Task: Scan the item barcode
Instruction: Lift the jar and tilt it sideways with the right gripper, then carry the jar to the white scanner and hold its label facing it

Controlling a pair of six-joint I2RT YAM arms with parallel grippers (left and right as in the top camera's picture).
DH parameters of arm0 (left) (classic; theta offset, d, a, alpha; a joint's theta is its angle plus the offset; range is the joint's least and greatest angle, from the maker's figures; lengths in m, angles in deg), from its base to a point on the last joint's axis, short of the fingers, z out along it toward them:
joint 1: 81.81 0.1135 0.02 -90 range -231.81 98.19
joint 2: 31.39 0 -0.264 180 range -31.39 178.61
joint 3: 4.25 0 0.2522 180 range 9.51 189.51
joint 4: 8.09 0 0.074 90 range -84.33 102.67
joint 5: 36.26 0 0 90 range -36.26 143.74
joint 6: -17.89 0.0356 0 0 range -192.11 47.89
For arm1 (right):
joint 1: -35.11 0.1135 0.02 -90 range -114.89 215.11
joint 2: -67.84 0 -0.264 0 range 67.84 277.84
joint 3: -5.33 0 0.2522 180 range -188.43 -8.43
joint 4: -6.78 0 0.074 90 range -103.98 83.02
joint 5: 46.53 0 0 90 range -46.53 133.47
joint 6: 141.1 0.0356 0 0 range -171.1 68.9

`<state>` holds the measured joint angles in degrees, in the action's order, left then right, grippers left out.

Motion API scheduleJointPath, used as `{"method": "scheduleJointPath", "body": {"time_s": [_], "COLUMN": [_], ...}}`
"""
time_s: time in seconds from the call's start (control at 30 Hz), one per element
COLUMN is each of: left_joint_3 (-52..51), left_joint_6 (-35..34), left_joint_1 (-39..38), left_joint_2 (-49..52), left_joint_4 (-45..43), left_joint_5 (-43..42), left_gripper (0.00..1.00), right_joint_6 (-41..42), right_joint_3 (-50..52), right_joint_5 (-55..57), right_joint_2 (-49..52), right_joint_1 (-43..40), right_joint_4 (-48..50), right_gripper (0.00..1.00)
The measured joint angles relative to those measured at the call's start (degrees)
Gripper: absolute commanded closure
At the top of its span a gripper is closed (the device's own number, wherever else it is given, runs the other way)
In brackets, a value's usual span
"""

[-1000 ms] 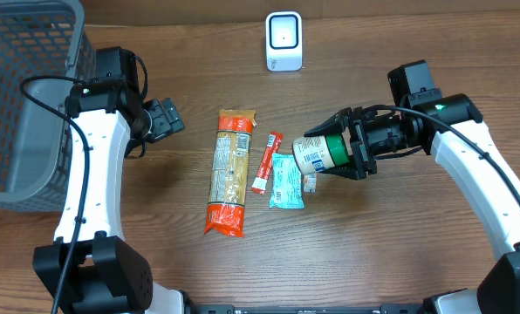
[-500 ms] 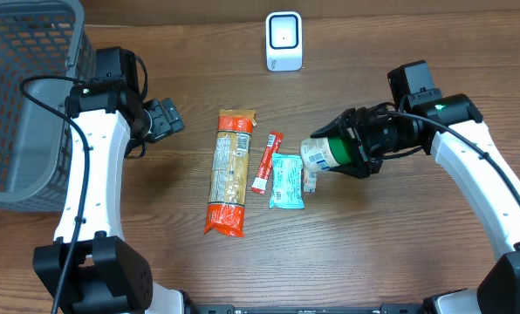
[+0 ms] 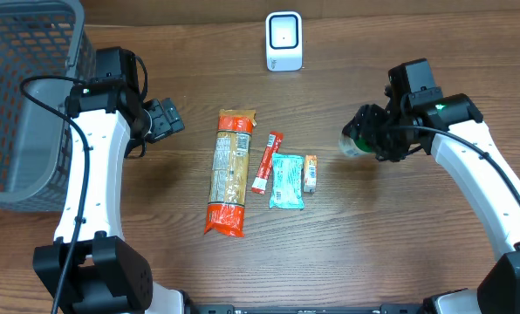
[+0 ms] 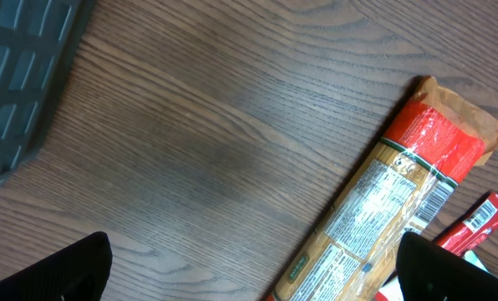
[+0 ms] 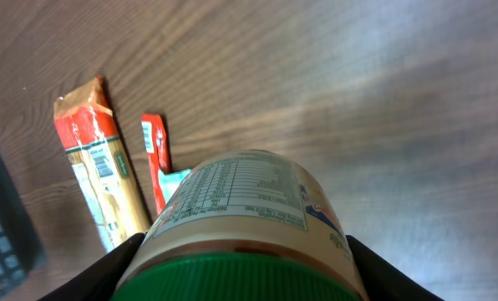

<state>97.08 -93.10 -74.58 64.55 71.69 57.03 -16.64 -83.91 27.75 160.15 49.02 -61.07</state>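
Overall, dark wood-grain table (image 3: 373, 235); right pincer (image 3: 373, 139) pinching jar (image 3: 353, 145); left pincer (image 3: 171, 116) spread

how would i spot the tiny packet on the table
Find the row of four flat packets in the middle of the table. The tiny packet lies at the row's right-hand end, beside the teal pouch. It is the shortest one, orange and white.
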Motion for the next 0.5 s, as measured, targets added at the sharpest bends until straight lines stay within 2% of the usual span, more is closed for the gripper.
{"method": "scheduleJointPath", "body": {"time_s": [0.2, 0.5], "left_joint_3": [0.0, 0.0], "left_joint_6": [0.0, 0.0], "left_joint_1": [0.0, 0.0], "left_joint_2": [0.0, 0.0], "left_joint_4": [0.0, 0.0], "left_joint_5": [0.0, 0.0], "left_gripper": [0.00, 0.00], "right_joint_6": [-6.4, -10.1], "right_joint_3": [-4.6, -26.1], "right_joint_5": [0.2, 1.7], "right_joint_2": [0.2, 0.2], "right_joint_1": [0.1, 3.9], "right_joint_4": [-3.7, -16.7], "right_gripper": [0.96, 0.97]}}
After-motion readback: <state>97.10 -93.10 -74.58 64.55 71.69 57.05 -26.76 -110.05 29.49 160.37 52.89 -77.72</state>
